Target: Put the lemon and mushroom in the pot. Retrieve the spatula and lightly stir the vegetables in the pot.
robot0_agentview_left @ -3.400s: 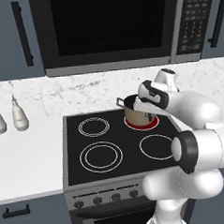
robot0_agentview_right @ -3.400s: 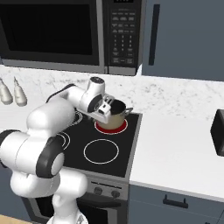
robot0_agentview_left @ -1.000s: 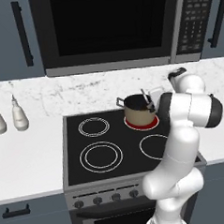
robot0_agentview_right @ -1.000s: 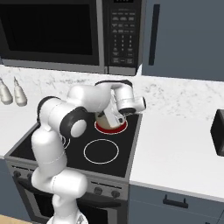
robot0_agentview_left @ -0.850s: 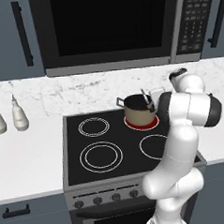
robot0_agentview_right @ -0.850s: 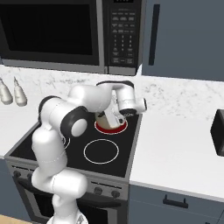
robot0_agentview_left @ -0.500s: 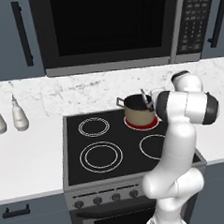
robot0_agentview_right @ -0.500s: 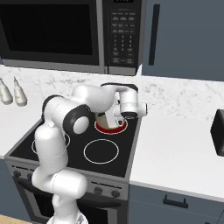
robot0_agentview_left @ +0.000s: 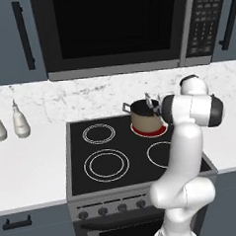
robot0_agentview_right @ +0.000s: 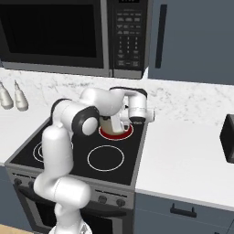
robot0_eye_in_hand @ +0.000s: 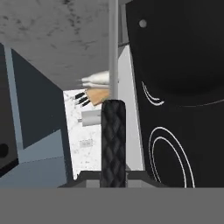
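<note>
The tan pot stands on the glowing red back-right burner and shows behind my arm. My gripper hovers at the pot's right rim, shut on the spatula, whose thin end pokes up above the pot. In the hand view the spatula's black textured handle sits clamped in my gripper, and its silver shaft runs straight away from the camera. The lemon and mushroom are hidden. From the right side, my gripper is low by the pot.
Two pale bottles stand on the counter left of the black stove. A microwave hangs above. A dark box sits on the right counter. The three other burners are bare.
Over the last second my hand has shifted slightly lower and closer to the pot, still gripping the spatula. Since the oldest frames my arm has swung round to the pot's right.
</note>
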